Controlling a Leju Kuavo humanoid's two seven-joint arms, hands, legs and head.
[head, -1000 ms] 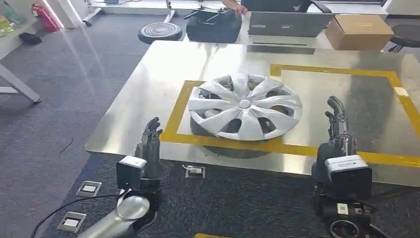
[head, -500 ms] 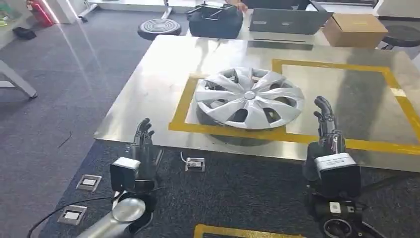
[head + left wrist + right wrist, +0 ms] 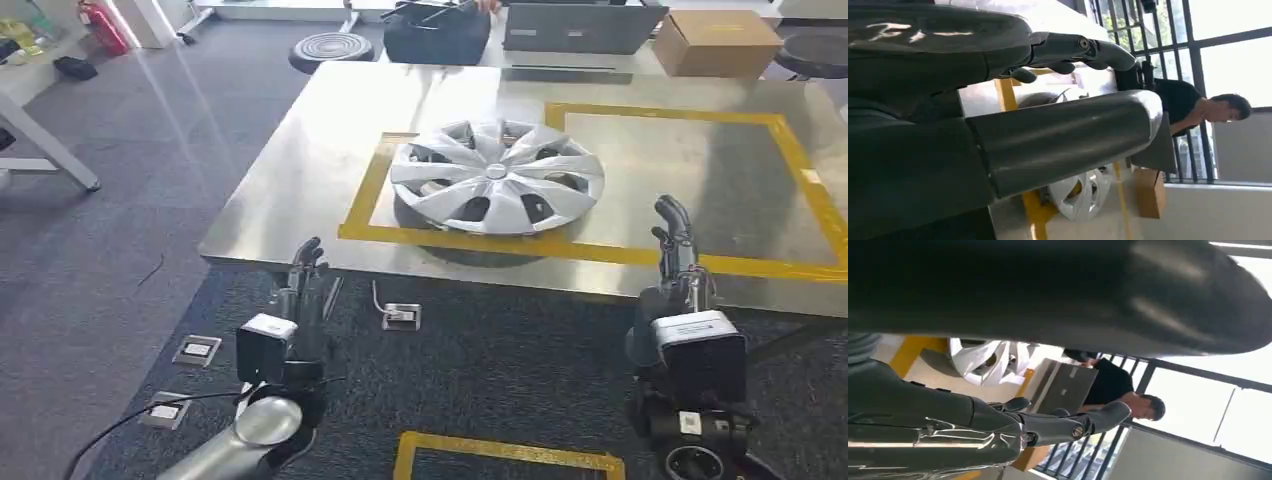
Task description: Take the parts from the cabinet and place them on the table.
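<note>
1. A round silver plastic wheel cover with curved spokes (image 3: 497,177) lies flat on the brushed steel table (image 3: 300,170), inside a rectangle of yellow tape (image 3: 360,212); its glossy ribs catch the light.
2. The left hand (image 3: 303,287), dark and jointed, is raised below the table's near edge with its fingers straight and apart, empty.
3. The right hand (image 3: 675,250) stands upright near the table's near edge, right of the wheel cover and apart from it, with fingers extended and slightly bent at the tips, holding nothing.
4. In the left wrist view the thick, smooth grey thumb (image 3: 1063,137) crosses the frame with the white-looking cover behind it.
5. A brown cardboard box (image 3: 715,42) and a flat grey laptop (image 3: 580,25) sit at the table's far end.
6. The floor is dark grey carpet (image 3: 120,250), with small metal floor plates (image 3: 198,351) set in it.
</note>
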